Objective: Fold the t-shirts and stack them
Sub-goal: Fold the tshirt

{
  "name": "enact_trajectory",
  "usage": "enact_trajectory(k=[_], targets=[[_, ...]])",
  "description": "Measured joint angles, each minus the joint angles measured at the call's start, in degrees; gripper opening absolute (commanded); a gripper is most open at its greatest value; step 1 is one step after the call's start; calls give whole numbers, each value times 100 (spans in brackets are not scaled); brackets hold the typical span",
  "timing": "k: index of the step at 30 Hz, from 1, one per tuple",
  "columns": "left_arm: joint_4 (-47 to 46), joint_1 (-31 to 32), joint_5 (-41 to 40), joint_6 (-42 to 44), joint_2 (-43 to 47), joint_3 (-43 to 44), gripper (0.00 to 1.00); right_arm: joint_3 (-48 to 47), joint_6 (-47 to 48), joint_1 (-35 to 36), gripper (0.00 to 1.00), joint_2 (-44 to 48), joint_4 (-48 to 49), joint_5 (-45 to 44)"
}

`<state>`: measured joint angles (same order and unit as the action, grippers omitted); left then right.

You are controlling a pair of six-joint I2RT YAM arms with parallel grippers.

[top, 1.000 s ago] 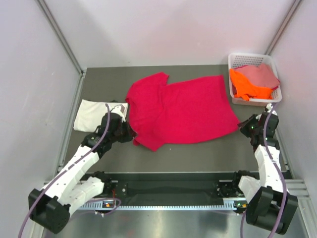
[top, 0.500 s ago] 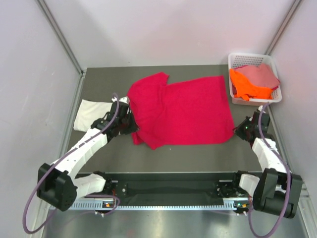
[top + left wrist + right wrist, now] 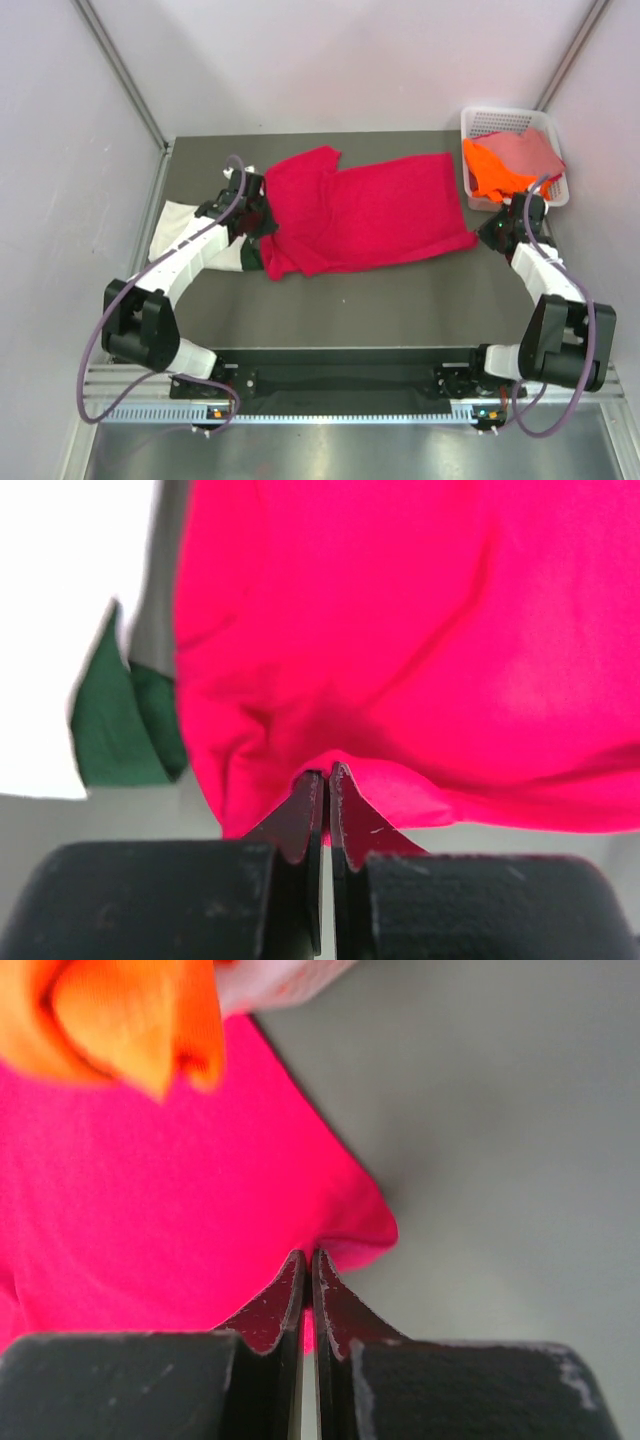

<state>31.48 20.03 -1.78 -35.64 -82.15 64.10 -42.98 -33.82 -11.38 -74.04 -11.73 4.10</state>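
A crimson-red t-shirt [image 3: 370,215] lies spread across the middle of the dark grey tabletop [image 3: 400,300], its collar end towards my left and its hem towards my right. My left gripper [image 3: 327,772] is clenched on a pinch of the shirt's left edge, the red cloth bunching up just above the closed fingertips. My right gripper [image 3: 308,1257] is clenched on the shirt's near right hem corner, which curls up off the tabletop.

From above, my left gripper [image 3: 252,210] sits partly over a folded cream-white t-shirt [image 3: 175,225] lying at the left side of the tabletop, just beside the red one. My right gripper [image 3: 492,232] is near a white plastic lattice basket [image 3: 490,118] in the far right corner. That basket holds a crumpled orange t-shirt [image 3: 495,172] and a dusty pink t-shirt [image 3: 525,150].
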Motion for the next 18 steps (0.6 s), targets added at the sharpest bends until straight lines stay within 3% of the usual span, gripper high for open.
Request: enact_trajectory(k=[7,18], targets=[[-22,-601,195,7,-597,549,0,-439,-186,98,0,-647,103,-142],[-63,-726,400,127,-1622,1952,0,-824,-557,356,0,-1060,363,-389]])
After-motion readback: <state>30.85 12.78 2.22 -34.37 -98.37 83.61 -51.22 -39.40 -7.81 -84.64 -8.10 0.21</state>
